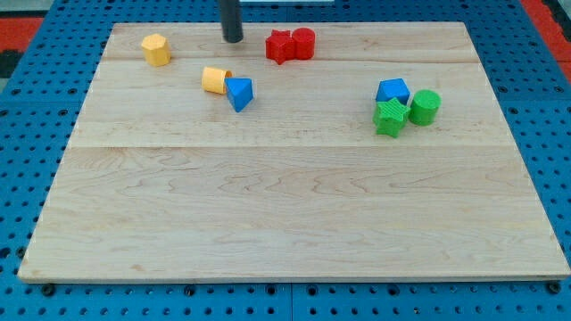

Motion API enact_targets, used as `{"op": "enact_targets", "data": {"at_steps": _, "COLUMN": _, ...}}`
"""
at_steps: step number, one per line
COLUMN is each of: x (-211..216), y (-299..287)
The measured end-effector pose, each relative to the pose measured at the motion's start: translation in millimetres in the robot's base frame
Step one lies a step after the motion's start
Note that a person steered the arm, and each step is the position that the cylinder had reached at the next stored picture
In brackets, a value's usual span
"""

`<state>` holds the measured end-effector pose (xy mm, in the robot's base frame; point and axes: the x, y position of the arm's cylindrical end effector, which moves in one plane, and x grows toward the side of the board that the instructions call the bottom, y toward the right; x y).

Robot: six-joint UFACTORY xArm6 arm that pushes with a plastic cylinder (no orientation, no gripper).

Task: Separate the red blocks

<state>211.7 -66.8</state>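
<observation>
1. Camera view, the board: a pale wooden board (285, 205) lies on a blue pegboard surface (27, 107); the board fills most of the view and all the blocks stand in its upper half.
2. Camera view, the rod: a straight dark rod comes down from the view's top edge; my tip (232, 39) rests near the board's top edge, left of centre; the arm carries no pincer, so there is nothing to call open, closed or holding.
3. Camera view, the red blocks: the red star-shaped block (279, 46) and the red cylinder (303, 43) stand side by side and touching, near the view's top, the star on the left; my tip is just to the left of the star, apart from it, with a strip of bare wood between.
4. Camera view, the left-hand blocks: a yellow hexagonal block (155, 50) stands alone towards the view's top left, well to the left of my tip; lower down, a yellow cylinder (214, 80) lies on its side and touches a blue triangular block (240, 93) on its right; this pair is below my tip and apart from it.
5. Camera view, the right-hand blocks: a blue block (393, 90), a green star-shaped block (389, 117) and a green cylinder (425, 106) huddle together at the view's right; the blue one is uppermost, the star below it, the cylinder to their right; this cluster is well apart from the red pair and from my tip.
</observation>
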Motion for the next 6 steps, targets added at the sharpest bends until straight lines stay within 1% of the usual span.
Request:
{"op": "enact_targets", "data": {"at_steps": 2, "x": 96.0, "y": 164.2}}
{"op": "enact_targets", "data": {"at_steps": 3, "x": 84.9, "y": 139.7}}
{"op": "enact_targets", "data": {"at_steps": 5, "x": 37.5, "y": 239.3}}
{"op": "enact_targets", "data": {"at_steps": 6, "x": 28.9, "y": 177.6}}
